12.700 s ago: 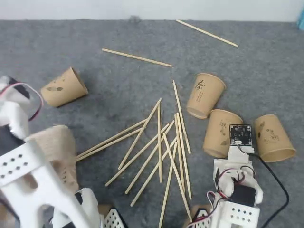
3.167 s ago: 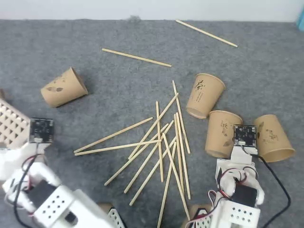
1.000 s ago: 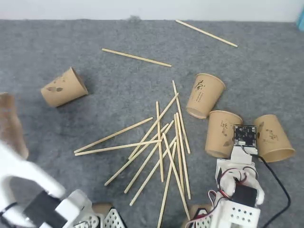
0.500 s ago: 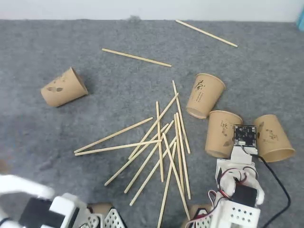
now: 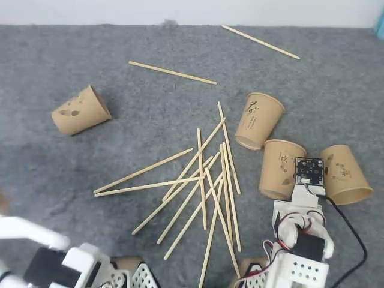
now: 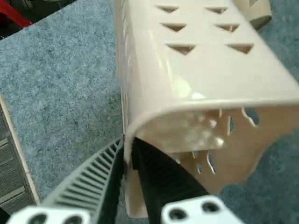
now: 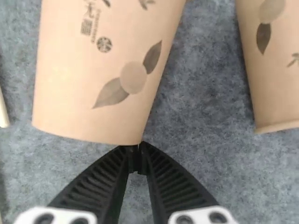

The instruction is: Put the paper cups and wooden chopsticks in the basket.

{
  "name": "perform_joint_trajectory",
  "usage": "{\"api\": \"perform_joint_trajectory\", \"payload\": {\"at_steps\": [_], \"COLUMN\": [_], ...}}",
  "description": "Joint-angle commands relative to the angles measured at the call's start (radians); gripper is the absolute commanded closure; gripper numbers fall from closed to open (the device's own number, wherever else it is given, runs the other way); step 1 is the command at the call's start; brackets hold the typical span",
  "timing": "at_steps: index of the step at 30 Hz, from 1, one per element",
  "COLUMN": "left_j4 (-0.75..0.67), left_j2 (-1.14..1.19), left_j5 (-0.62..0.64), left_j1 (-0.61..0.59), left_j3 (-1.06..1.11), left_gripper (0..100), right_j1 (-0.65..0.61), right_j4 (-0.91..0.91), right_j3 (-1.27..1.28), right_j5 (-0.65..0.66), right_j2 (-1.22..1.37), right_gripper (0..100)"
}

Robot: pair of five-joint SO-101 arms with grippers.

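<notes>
Starting at the left, I am seeing my left arm [image 5: 42,258] sitting at about 7 o'clock on the grey carpet [image 5: 144,114]. On its wrist camera the left gripper [image 6: 127,148] is clamping its fingers narrowly on the wall of the beige basket [image 6: 210,79]. The basket's side with the triangular holes is tilting out over the carpet.

A lone paper cup [image 5: 81,110] is lying on its side at 9 o'clock, well apart from everything else.

In the middle, a pile of wooden chopsticks [image 5: 201,180] is lying crisscrossed, spreading from the centre toward 6 o'clock. A stray chopstick [image 5: 173,72] is lying apart from the pile at about 12 o'clock. A second stray chopstick [image 5: 261,41] is lying at 1 o'clock, near the far edge.

Moving right, three more cups are lying on their sides. The upper cup [image 5: 259,120] is resting at 2 o'clock, the middle cup [image 5: 279,168] is just beside it at 3 o'clock, and the outer cup [image 5: 343,174] is near 4 o'clock.

My right arm [image 5: 300,240] is sitting at 5 o'clock. The right gripper [image 7: 138,148] is keeping its fingers pressed together with nothing between them. Its tips are sitting right at the middle cup's near edge, and I cannot tell whether they are touching it.
</notes>
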Motion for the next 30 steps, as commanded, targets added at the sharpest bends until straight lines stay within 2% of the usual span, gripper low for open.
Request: {"api": "perform_joint_trajectory", "payload": {"at_steps": [1,5,9,19,23,25,30], "left_j4": [-0.031,-0.014,0.038,0.397,0.512,0.520,0.519], "left_j2": [0.084,0.307,0.572,1.128,1.289,1.344,1.364], "left_j5": [0.054,0.064,0.129,0.133,0.133,0.133,0.127], "left_j1": [0.012,0.000,-0.038,-0.098,-0.092,-0.087,-0.069], "left_j3": [-0.119,-0.274,-0.536,-1.457,-1.747,-1.822,-1.779], "left_gripper": [99,99,99,99,98,96,90], "right_j1": [0.010,0.010,0.010,0.010,0.010,0.010,0.010], "right_j4": [-0.013,-0.013,-0.013,-0.013,-0.013,-0.013,-0.013], "right_j3": [0.018,0.018,0.018,0.018,0.018,0.018,0.018], "right_j5": [0.012,0.012,0.012,0.012,0.012,0.012,0.012], "right_j2": [-0.013,-0.013,-0.013,-0.013,-0.013,-0.013,-0.013], "right_gripper": [99.1,99.1,99.1,99.1,99.1,99.1,99.1]}}
